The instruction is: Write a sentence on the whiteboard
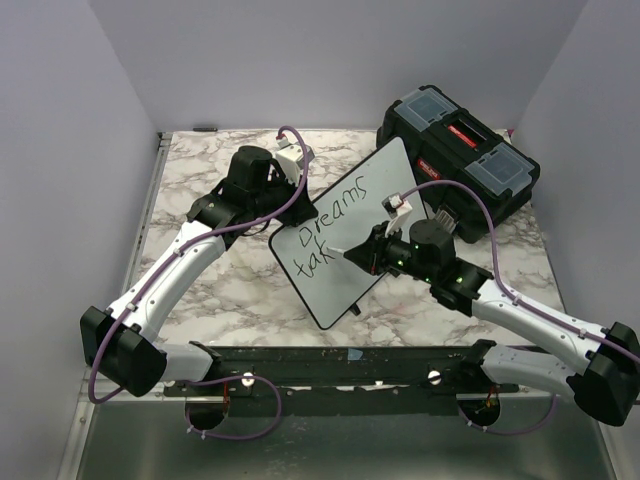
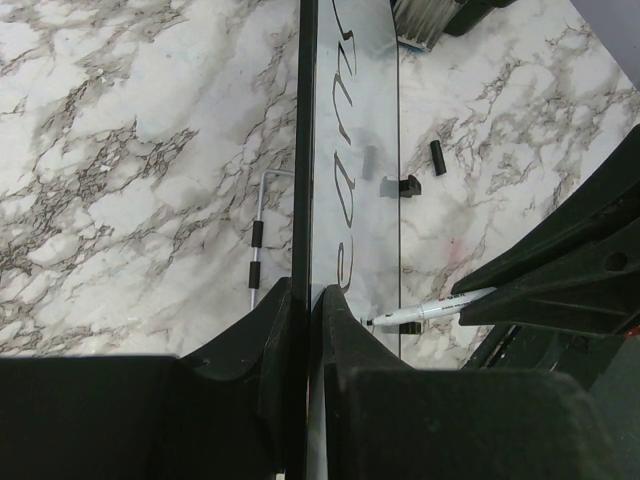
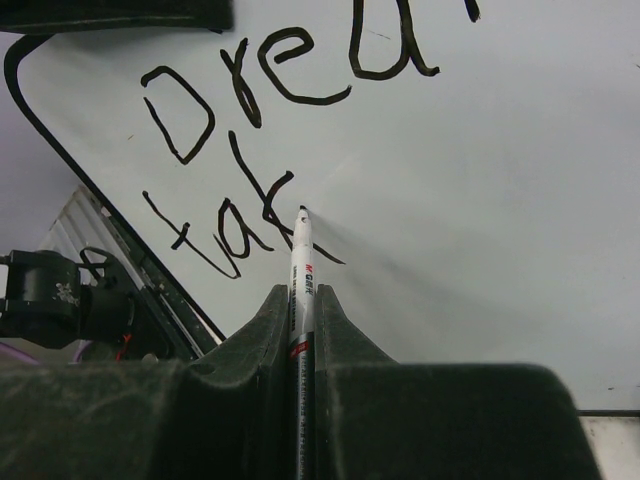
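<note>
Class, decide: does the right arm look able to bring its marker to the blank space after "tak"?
Probably yes: the marker tip sits by the "k", and the whiteboard beside it is bare, with nothing between.

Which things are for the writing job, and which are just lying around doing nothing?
For the job: whiteboard, pinched by the left fingers; marker in the right fingers; written words.
Just lying about: black toolbox; small black piece; thin metal rod.
</note>
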Tool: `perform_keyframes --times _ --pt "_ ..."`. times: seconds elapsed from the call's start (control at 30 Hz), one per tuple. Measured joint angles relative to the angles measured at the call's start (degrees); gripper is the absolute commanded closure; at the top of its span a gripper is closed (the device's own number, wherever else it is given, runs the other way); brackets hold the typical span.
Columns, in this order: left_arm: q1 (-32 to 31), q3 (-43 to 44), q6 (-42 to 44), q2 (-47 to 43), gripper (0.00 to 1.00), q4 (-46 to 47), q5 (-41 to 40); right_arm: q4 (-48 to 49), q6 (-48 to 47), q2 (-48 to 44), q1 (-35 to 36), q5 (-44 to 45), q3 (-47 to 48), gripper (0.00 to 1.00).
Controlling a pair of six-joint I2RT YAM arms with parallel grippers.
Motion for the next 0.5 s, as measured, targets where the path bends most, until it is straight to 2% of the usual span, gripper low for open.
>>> perform_keyframes --times 0.5 --pt "0.0 0.0 0.0 0.0 1.00 0.0 -0.2 -0.4 0.1 0.0 0.0 2.2 0.0 0.99"
